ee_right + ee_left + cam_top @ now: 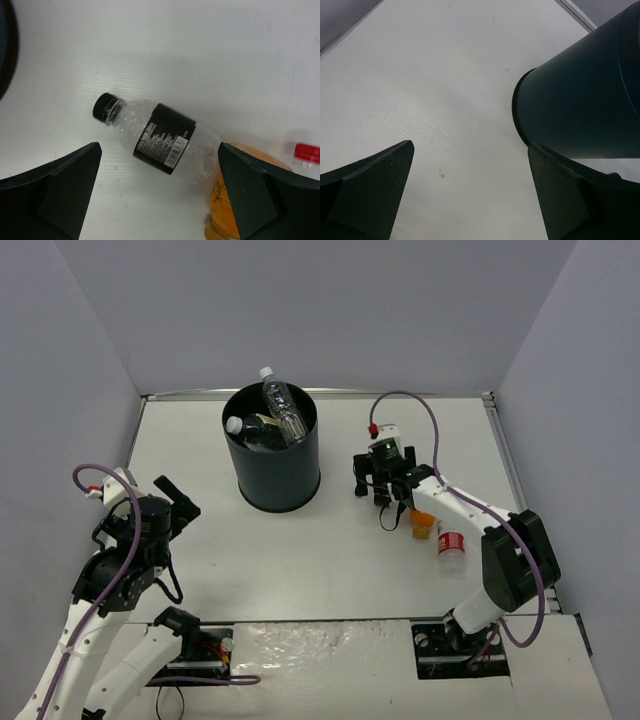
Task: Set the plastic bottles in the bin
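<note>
Two clear, ribbed plastic bottles already stand inside the bin (280, 480), a tall round black bucket with a plain matte wall. The slim bottle (283, 408) leans out over the rim with its white cap uppermost. The fat bottle (240, 428) sits lower at the left, and its white cap shows too.

Right of the bin, three bottles lie on the white, faintly grained surface (200, 560). The black-labelled bottle (162, 141) is clear and dimpled, with a black screw cap. It lies on its side, cap toward the bin, with its base against the orange bottle (221, 192). Just beyond that lies the red-labelled bottle (450, 543) with its red cap.

The right gripper (158, 146) is over the black-labelled bottle with its dark, wedge-shaped fingers spread wide, one on either side of the bottle and neither closed on it.

The left gripper (470, 145) is also spread wide and holds nothing. It points at bare surface just left of the bin's base.
</note>
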You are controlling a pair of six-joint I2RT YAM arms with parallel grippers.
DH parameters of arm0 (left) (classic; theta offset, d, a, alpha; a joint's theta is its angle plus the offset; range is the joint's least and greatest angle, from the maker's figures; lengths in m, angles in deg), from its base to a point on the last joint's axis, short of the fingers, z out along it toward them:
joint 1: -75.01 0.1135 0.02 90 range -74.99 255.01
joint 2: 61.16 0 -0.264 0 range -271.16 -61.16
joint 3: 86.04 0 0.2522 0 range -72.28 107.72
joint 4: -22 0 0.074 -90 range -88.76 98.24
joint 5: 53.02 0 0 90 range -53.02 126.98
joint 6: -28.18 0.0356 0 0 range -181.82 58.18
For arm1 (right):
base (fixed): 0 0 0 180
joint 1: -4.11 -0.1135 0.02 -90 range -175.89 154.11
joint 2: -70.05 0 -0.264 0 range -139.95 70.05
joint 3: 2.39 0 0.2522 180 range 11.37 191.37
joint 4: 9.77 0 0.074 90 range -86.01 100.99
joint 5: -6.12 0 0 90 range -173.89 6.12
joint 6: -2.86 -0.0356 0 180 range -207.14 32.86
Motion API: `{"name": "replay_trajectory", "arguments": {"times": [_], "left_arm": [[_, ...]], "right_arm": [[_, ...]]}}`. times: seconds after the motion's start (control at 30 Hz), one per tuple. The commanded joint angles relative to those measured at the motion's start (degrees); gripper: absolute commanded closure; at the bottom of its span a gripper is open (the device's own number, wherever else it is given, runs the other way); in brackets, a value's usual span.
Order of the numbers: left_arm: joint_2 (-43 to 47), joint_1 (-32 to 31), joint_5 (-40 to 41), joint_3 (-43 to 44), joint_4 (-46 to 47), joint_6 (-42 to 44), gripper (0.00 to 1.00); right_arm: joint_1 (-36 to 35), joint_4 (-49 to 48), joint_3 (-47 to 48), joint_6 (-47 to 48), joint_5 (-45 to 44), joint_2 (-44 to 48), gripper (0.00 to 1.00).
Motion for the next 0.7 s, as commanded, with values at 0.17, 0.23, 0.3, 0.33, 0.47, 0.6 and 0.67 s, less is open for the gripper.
{"name": "replay_trajectory", "arguments": {"times": [0.17, 0.23, 0.3, 0.33, 0.47, 0.6, 0.67], "left_arm": [[-0.56, 0.00, 0.18, 1.13, 1.43, 0.46, 0.03], [-0.56, 0.00, 0.19, 1.22, 1.67, 0.54, 0.03], [-0.65, 0.09, 0.19, 1.22, 1.59, 0.63, 0.03], [-0.65, 0.09, 0.19, 1.22, 1.64, 0.63, 0.03], [-0.74, 0.00, 0.46, 1.13, 1.59, 0.63, 0.03], [-0.98, 0.07, 1.47, 1.13, 1.76, 0.54, 0.03], [-1.22, 0.03, 2.27, 1.05, 1.43, 0.21, 0.03]], "right_arm": [[1.04, 0.42, 4.66, 38.42, 19.77, 1.33, 0.00], [1.43, 1.61, 4.51, 40.29, 21.00, 0.52, 0.00], [3.01, 2.32, 4.68, 41.60, 23.54, -1.31, 0.00], [3.96, 2.48, 5.11, 41.55, 25.18, -2.27, 0.00], [6.42, 3.89, 6.55, 39.64, 26.98, -7.18, 0.00], [6.60, 4.10, 7.46, 37.60, 24.06, -11.51, 0.00], [6.71, 4.23, 8.55, 35.82, 21.30, -13.65, 0.01]]}}
